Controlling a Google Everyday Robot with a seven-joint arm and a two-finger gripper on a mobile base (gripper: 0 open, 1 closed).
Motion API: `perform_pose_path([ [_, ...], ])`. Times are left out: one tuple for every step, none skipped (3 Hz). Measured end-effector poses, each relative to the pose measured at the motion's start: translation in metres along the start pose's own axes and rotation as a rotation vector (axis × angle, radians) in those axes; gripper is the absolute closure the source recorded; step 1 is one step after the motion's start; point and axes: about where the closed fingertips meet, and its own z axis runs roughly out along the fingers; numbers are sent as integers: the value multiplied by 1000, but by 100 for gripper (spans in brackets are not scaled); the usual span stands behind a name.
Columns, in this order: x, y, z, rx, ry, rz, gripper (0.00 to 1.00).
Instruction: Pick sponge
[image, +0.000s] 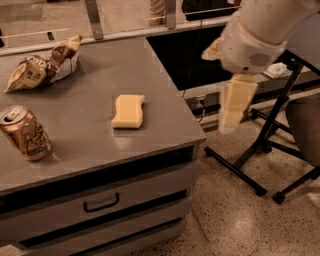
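Observation:
The sponge (128, 111) is a pale yellow flat block with wavy long sides. It lies flat on the grey table top (95, 85), right of the middle and near the right edge. My gripper (234, 104) hangs from the white arm at the upper right. It is in the air beyond the table's right edge, off to the right of the sponge and apart from it. It holds nothing that I can see.
A brown soda can (25, 132) stands at the table's front left. A brown-and-yellow snack bag (42, 67) lies at the back left. A drawer with a handle (101, 202) is below the top. A black folding stand (260, 150) and a chair (305, 120) are on the floor to the right.

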Motion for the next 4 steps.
perform_pose_path([
  [-34, -20, 39, -45, -73, -55, 0],
  [-57, -38, 73, -118, -178, -30, 0],
  [-80, -54, 92, -161, -285, 11, 0],
  [-110, -66, 107, -194, -367, 51, 0],
])
